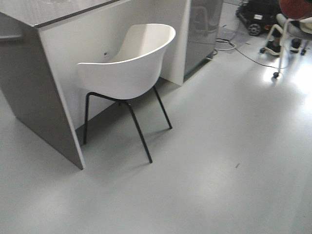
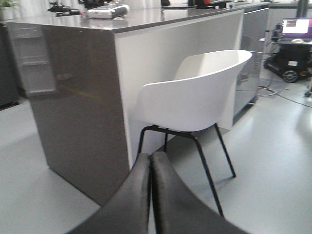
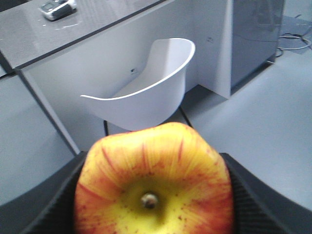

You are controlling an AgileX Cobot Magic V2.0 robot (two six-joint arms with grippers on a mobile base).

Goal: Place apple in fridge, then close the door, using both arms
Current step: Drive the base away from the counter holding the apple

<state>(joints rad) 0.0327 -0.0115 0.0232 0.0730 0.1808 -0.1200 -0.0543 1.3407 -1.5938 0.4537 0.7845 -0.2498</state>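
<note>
Red-and-yellow apple (image 3: 153,187) sat clamped in our right pincer (image 3: 154,170), stem end facing the camera, held out off the long edge of the grey tabletop (image 3: 97,29) where a white chair (image 3: 146,92) was tucked. Our left pincer (image 2: 151,190) was pressed fully together, holding nothing.

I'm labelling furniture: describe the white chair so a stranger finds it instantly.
Start at the long grey-topped counter. Against its white side stands the chair, a white moulded shell on thin black legs. The other seat, far right, has castors instead.
</note>
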